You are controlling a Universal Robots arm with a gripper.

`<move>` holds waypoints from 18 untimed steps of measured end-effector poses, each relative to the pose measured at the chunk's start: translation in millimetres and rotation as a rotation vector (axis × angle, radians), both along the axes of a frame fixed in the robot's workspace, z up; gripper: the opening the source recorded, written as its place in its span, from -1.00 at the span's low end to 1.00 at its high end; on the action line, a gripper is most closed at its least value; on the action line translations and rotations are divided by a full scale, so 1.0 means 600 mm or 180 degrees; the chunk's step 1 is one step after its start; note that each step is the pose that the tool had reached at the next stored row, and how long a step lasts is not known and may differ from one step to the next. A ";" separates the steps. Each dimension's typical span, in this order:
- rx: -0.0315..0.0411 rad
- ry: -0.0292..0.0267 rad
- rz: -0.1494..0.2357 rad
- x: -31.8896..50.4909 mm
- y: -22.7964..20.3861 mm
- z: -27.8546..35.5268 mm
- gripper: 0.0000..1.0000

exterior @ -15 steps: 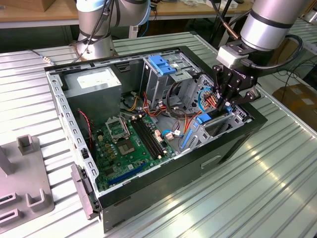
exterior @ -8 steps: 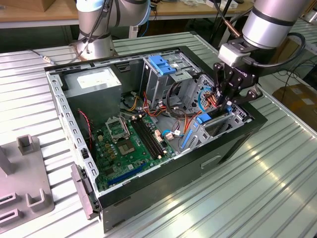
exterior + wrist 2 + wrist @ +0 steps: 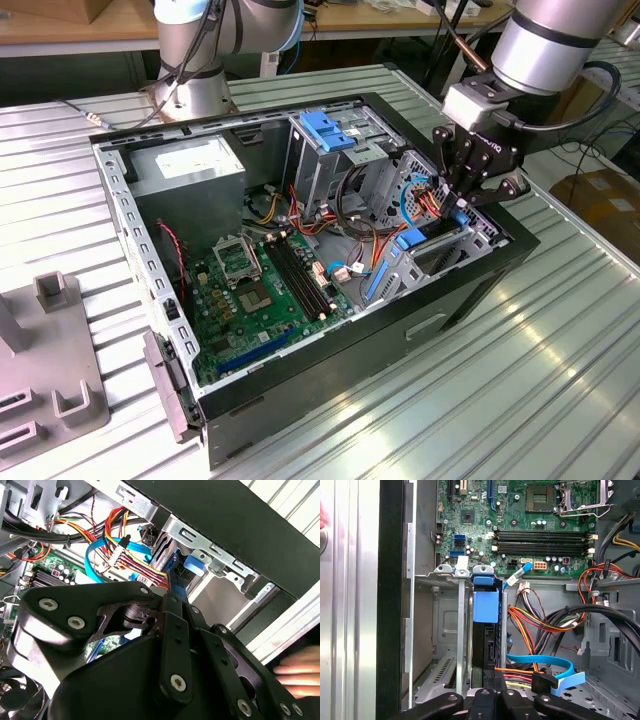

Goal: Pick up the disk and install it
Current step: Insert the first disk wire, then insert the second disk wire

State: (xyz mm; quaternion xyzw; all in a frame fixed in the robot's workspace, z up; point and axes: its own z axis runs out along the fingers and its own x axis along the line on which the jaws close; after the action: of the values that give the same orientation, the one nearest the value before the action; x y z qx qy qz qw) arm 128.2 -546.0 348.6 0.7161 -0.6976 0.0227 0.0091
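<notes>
The disk [image 3: 485,607] stands on edge in the narrow metal bay at the open computer case's [image 3: 480,290] front corner, on the exterior view's right. Its blue carrier end faces the motherboard, and its dark body runs back toward my fingers. In the exterior view the blue carrier [image 3: 411,238] shows low in that bay. My gripper [image 3: 462,205] hangs just above the bay beside the case wall. In both wrist views the black fingers come together near the disk, and the gripper [image 3: 167,597] [image 3: 492,697] is shut and empty.
Red, yellow and orange wires [image 3: 545,620] and a blue flat cable [image 3: 555,672] crowd the space beside the bay. A tall drive cage with a blue latch [image 3: 328,130], the motherboard [image 3: 262,280] and the power supply [image 3: 185,165] fill the case. A blurred hand [image 3: 300,672] is outside the case wall.
</notes>
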 end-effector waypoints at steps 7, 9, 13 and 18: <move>0.0000 0.0000 0.0000 0.000 0.0000 0.002 -0.80; 0.0001 0.0000 0.0000 0.000 0.0000 0.002 -0.80; 0.0015 0.0000 0.0001 -0.002 -0.0001 0.003 -0.80; 0.0047 0.0000 0.0002 -0.006 0.0000 0.012 -0.80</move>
State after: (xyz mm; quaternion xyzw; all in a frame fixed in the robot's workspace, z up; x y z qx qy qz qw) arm 124.5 -546.0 355.8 0.7164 -0.6975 0.0175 0.0038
